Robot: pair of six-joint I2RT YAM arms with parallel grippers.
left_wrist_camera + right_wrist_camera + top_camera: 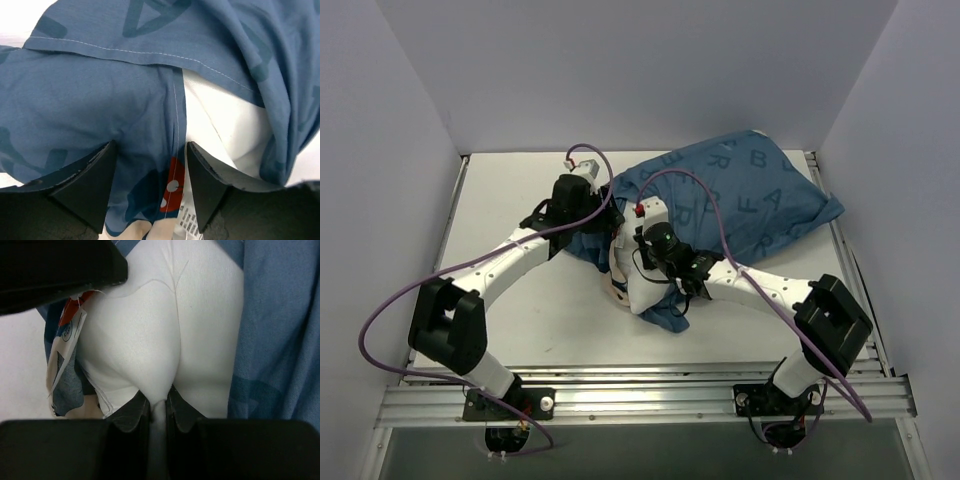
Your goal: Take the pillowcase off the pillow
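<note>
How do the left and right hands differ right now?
The left hand stands open, straddling a seam of the blue pillowcase; the right hand is shut, pinching a fold of the white pillow. The left faces printed cloth, the right bare pillow. Both are at the pillowcase's open end.

A white table (555,320) stands boxed in by plain pale walls (620,70) — evenly lit.

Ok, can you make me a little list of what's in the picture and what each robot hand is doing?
pillowcase: blue with letters, mostly on, open end near the arms
pillow: white, one bit poking out of the pillowcase
right gripper: shut, pinching the white pillow
left gripper: open, blue cloth between its fingers
table: white, pillow lies on it
</note>
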